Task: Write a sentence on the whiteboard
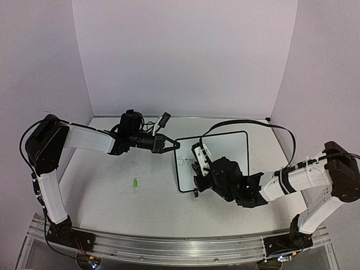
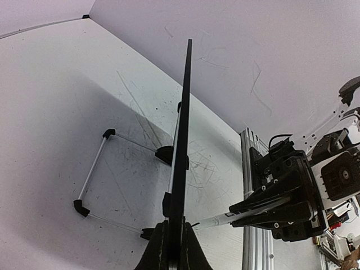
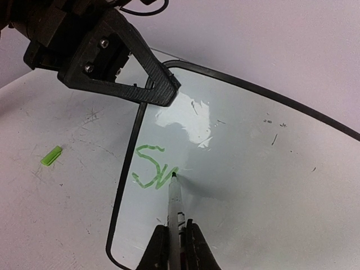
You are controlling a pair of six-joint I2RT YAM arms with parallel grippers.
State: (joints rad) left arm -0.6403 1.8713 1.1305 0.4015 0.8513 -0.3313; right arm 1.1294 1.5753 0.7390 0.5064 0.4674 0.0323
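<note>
Well, farthest left a green bit lies on the table, toward the near side from my left gripper and apart from it. That gripper is clenched on the whiteboard, its jaws pinching the thin black frame on the board's left side, close to the far corner. From its own wrist camera the board runs straight away from my fingers, edge-on, as one dark line. Just right of that grip and a little nearer to me, inside the frame, the sentence is only begun: a green "S" and the first strokes of the next letter, near the board's left edge, with the rest of the glossy white surface bare of writing out toward my right arm. The marker stands with its tip touching the board at the end of the last green stroke. My right gripper grasps that marker, the jaws closed tight on its barrel, which sticks out past my fingertips toward the writing. This gripper hangs over the board's near left part, close to the left gripper but not touching it.
</note>
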